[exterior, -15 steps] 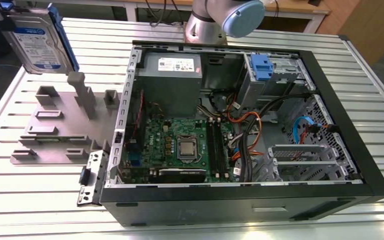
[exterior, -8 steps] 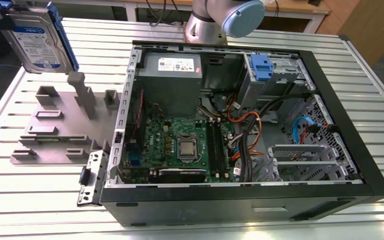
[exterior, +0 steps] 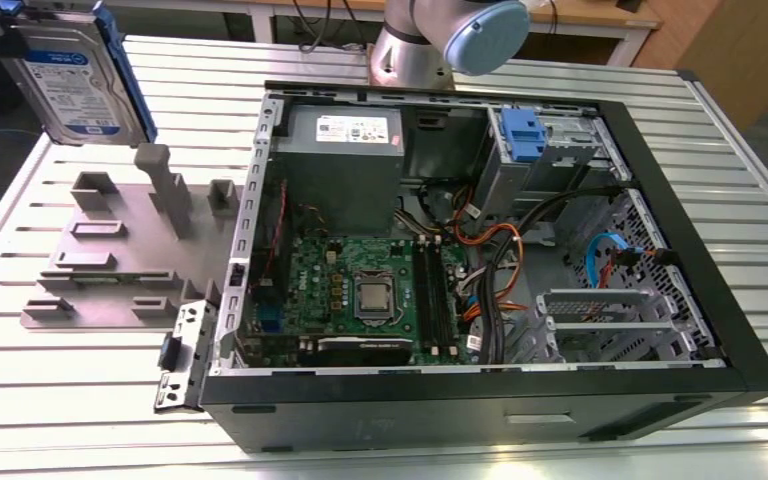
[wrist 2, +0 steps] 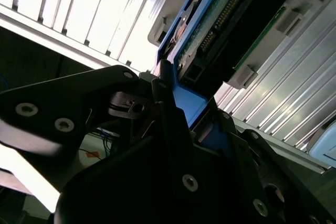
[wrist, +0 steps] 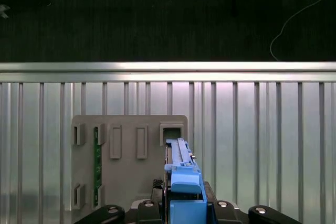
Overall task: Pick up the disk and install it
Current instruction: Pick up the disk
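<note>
Closest to the lens in both wrist views, the claw (wrist 2: 191,106) is seen pinched onto the blue carrier frame (wrist: 185,184). The frame is caught between its black fingers (wrist 2: 164,85), which are spread no wider than the plastic. Nothing else is touched by it.

By that grip the disk (exterior: 75,75) is held upright on its edge, clear of the counter (exterior: 37,400), at the exterior view's far left. It is carried above the grey fixture plate (exterior: 104,250) and well apart from the open computer case (exterior: 724,290). The grip is taken at one end of the carrier, so the circuit-board face (wrist 2: 231,19) and the long sides are left free; this is judged to suit sliding into a bay.

In the first wrist view, a square pocket (wrist: 172,132) of the plate is seen open under the disk, and a green strip (wrist: 97,156) is seated in another slot. Inside the case, a bay with a blue fitting (exterior: 524,135) can be made out at the far corner, beside the grey power supply (exterior: 344,135). The disk is judged picked up but not yet installed.
</note>
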You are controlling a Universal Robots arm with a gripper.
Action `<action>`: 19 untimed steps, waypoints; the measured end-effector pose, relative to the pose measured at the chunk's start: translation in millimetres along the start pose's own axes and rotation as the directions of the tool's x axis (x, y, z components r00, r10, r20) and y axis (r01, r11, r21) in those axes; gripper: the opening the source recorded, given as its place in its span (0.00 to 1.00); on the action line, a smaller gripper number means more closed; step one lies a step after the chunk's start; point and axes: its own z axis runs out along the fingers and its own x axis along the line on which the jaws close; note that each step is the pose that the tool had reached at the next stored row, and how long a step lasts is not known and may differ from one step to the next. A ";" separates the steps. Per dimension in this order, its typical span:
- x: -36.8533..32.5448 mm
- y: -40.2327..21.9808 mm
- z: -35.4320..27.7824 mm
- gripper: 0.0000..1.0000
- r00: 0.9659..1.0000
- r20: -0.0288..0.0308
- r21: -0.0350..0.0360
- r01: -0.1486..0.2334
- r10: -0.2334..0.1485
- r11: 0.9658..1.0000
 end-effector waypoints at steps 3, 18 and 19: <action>0.0 0.0 -0.6 0.36 1.000 0.000 0.000 0.000 0.000 1.000; 0.1 0.0 -5.7 0.36 1.000 0.000 0.000 0.000 0.000 1.000; 0.0 0.0 -6.3 0.36 1.000 0.000 0.000 0.000 0.000 1.000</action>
